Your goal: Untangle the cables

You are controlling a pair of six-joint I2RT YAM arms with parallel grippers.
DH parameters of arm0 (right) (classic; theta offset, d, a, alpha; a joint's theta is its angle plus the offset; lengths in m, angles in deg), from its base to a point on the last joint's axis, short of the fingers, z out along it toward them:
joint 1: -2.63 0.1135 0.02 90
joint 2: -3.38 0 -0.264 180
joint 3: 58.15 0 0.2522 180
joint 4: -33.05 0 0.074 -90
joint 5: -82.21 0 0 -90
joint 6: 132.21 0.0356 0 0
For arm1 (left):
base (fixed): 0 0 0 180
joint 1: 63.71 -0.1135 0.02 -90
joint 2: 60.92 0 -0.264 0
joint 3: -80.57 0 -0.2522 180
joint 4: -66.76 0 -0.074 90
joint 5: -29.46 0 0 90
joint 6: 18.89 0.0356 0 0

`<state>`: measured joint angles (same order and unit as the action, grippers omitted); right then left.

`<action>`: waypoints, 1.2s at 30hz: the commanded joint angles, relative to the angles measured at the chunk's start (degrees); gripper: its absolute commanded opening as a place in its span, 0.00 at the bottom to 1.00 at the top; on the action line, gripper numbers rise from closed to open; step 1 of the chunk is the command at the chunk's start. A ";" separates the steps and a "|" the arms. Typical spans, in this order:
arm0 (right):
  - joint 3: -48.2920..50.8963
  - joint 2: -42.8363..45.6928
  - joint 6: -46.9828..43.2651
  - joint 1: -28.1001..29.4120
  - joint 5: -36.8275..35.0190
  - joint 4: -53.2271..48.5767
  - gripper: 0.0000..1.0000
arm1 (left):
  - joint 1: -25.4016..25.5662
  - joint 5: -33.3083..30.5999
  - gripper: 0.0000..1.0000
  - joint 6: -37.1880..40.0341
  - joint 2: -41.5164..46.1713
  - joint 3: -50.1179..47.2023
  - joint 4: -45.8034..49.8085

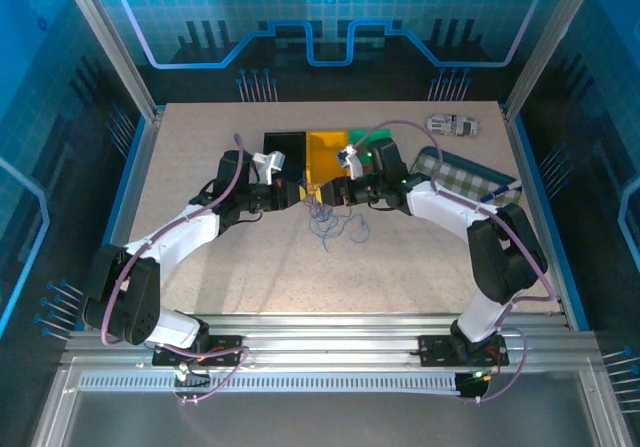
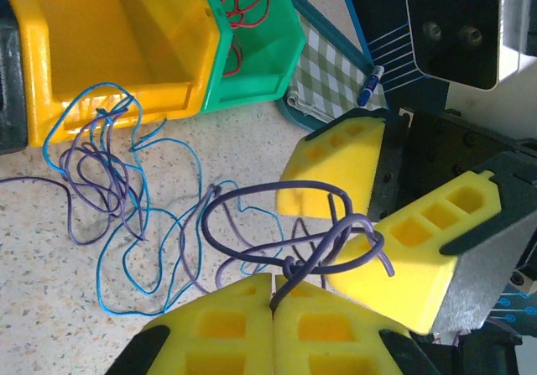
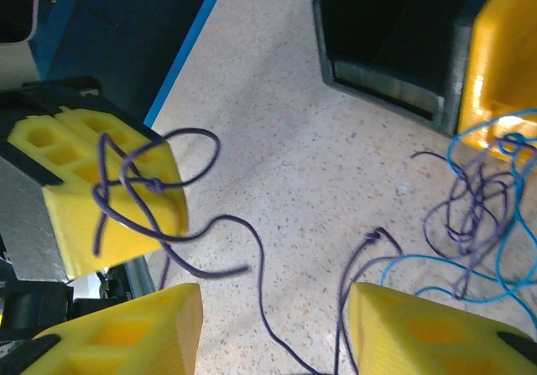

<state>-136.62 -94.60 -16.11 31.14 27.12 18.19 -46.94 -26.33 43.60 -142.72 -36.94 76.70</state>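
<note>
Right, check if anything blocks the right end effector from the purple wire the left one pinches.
Nothing visible does: the thin dark purple wire, pinched in the shut left end effector, loops into the open right end effector.

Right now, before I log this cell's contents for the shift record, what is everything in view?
purple cable: one, dark purple, knotted loop, pinched in the left gripper
loose cables: one tangle, blue and purple, on the table beside the yellow bin
red cables: a few, red, in the green bin
black bin: one, black, left of the yellow bin
yellow bin: one, yellow, middle of the row
green bin: one, green, right of the yellow bin
checked cloth: one, green-white, right of the bins
marker: one, blue-white, at the cloth's edge
small object: one, whitish, far right; too small to identify
table: one, speckled beige
left gripper: yellow pads, shut on the purple cable
right gripper: yellow pads, open
</note>
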 commanded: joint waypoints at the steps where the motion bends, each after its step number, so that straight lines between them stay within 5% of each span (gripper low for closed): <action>1: -2.12 -2.25 -2.07 1.25 -0.62 -1.90 0.49 | 0.10 2.73 0.00 -1.10 -0.28 1.90 -1.61; 21: -4.27 -8.81 3.65 4.93 0.91 9.89 0.47 | 0.17 6.69 0.00 -6.53 0.04 1.05 -5.25; 36: 3.41 -4.62 -6.16 6.12 2.33 4.77 0.47 | -0.09 3.14 0.00 -7.20 1.99 4.88 -1.06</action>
<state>-135.05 -101.96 -17.94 35.09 27.36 26.32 -47.55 -24.27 36.52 -142.74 -35.19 78.47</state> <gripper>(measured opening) 0.474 0.005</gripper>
